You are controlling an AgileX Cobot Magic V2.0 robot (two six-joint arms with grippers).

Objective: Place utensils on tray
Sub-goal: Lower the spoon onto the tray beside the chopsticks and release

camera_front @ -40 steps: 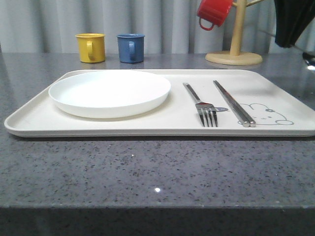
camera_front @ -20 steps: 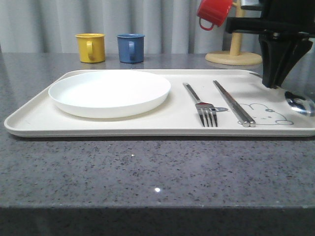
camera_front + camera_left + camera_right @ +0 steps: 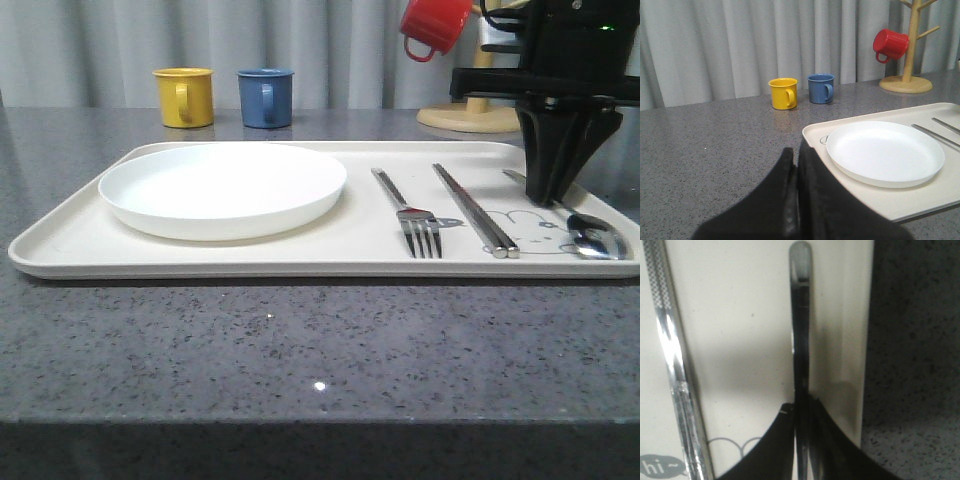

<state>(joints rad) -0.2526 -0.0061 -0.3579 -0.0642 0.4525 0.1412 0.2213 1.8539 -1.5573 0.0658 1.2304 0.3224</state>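
Gripping the spoon (image 3: 592, 236) by its handle, the right gripper (image 3: 551, 193) points down over the tray (image 3: 70, 245) at its right end, fingers clamped on the handle with the bowl lying on the tray surface beside the rabbit drawing (image 3: 540, 230). Fork (image 3: 408, 214) and chopsticks (image 3: 474, 209) lie side by side on the tray between the white plate (image 3: 222, 187) and the spoon, not touching each other. Left gripper (image 3: 796, 200) sits with fingers pressed together holding nothing, off the tray's left end over the grey table (image 3: 715, 145).
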